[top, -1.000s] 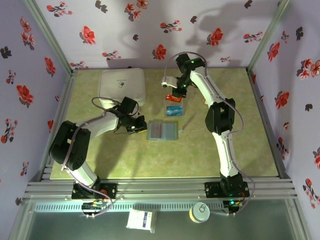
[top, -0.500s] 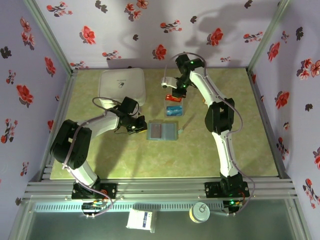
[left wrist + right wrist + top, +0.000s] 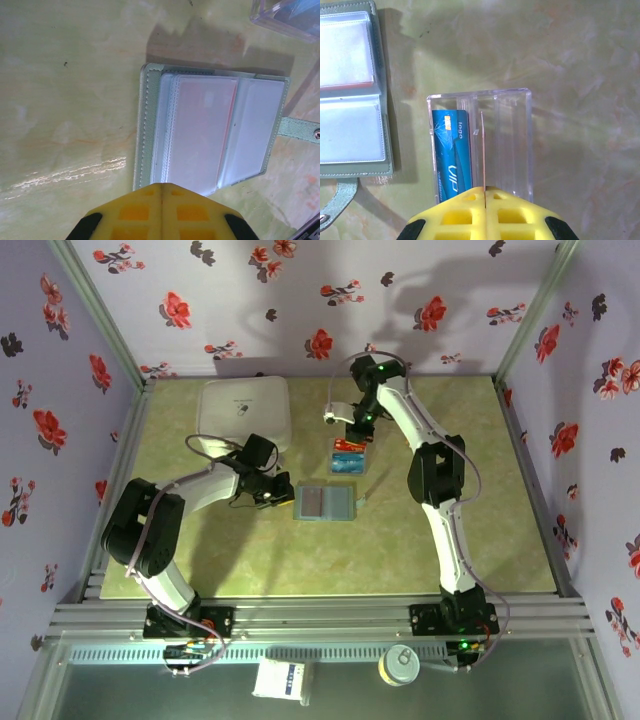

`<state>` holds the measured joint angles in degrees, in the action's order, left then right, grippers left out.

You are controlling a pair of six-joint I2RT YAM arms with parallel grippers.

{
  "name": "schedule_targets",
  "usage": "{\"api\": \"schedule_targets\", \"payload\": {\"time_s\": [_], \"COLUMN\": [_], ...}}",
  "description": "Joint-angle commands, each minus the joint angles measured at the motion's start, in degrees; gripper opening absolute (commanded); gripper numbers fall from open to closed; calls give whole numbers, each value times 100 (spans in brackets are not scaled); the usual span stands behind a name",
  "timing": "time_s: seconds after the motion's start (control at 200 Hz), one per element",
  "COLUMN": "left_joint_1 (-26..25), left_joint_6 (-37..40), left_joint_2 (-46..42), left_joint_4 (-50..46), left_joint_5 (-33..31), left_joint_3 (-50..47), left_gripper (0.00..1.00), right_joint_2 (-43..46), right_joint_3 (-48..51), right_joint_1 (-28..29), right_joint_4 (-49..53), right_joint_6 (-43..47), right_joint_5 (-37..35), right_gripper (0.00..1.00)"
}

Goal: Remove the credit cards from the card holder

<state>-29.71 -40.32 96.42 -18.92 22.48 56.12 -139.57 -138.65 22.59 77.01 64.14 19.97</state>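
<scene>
The step in hand looks like the last stretch: setting the second card down. The card holder [image 3: 324, 503] lies open and flat on the table [image 3: 450, 540], its clear sleeves facing up. Just beyond it stands a clear tray [image 3: 512, 145], and the blue card [image 3: 452, 155] already sits in the tray slot nearest the holder. The right arm [image 3: 405, 412] reaches over that tray with its jaws together, clamped on the red card [image 3: 347, 445], which stands on edge in the next slot.

The left arm [image 3: 200, 488] has its jaws closed on nothing, tip at the holder's left edge, seemingly pinning it down.

Next, I judge, the right jaws should part and lift straight up, so the thin card drops into its slot without tipping the tray or dragging out the blue one. A faint reddish line shows in the holder's sleeves; whether anything remains inside I cannot tell.

A white box [image 3: 245, 410] sits beyond and left of the holder, clear of the right arm. The tray's own dividers are the only tight spot.
</scene>
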Motion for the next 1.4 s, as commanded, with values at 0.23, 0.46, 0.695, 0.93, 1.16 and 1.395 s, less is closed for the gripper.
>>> {"api": "schedule_targets", "payload": {"time_s": [0.23,0.46,0.695,0.93,1.16,1.395], "left_joint_1": [45,40,38,36,27,27], "left_joint_6": [-30,-35,-4,-24,-47,-56], "left_joint_2": [121,170,175,91,8,13], "left_joint_4": [-74,-86,-88,-25,17,30], "left_joint_5": [-43,-28,23,42,40,55], "left_joint_3": [102,160,233,146,50,42], "left_gripper": [0,0,0,0,0,0], "right_joint_2": [-309,-339,81,566,807,827], "right_joint_3": [-75,-159,-129,487,1046,1522], "right_joint_1": [-26,-26,-69,-66,-5,66], "right_joint_4": [290,201,-87,-1082,-1742,-2166], "right_joint_6": [73,-94,-281,-677,-873,-1012], "right_joint_5": [323,339,236,-523,-889,-1047], "right_gripper": [0,11,17,16,17,20]}}
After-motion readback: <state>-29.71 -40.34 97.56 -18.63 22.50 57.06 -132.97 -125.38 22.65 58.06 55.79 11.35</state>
